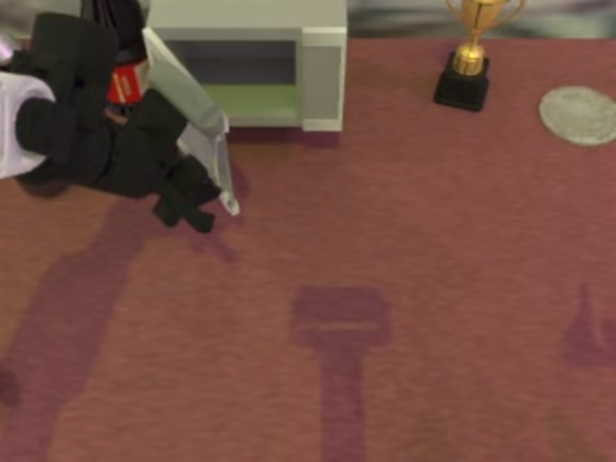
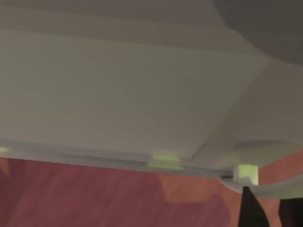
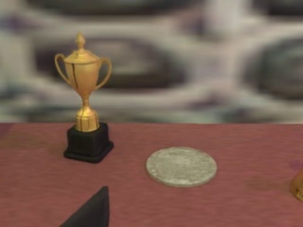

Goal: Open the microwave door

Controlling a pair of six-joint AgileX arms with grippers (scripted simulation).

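Microwave door (image 1: pixel 192 115): swung well open toward 7 o'clock from the microwave (image 1: pixel 269 58) at the table's (image 1: pixel 404 289) 11 o'clock edge, exposing dark cavity and green floor. Left gripper (image 1: pixel 197 197) at the door's free edge; grip state cannot be told. Right gripper (image 3: pixel 90 213) out of top view, jaws unreadable; trophy (image 1: pixel 469 53) and grey disc (image 1: pixel 579 115) toward 1 o'clock.

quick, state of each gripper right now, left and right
left gripper: at the free edge of the swung-out microwave door, fingers cannot be told.
right gripper: not in the top view, cannot be told.
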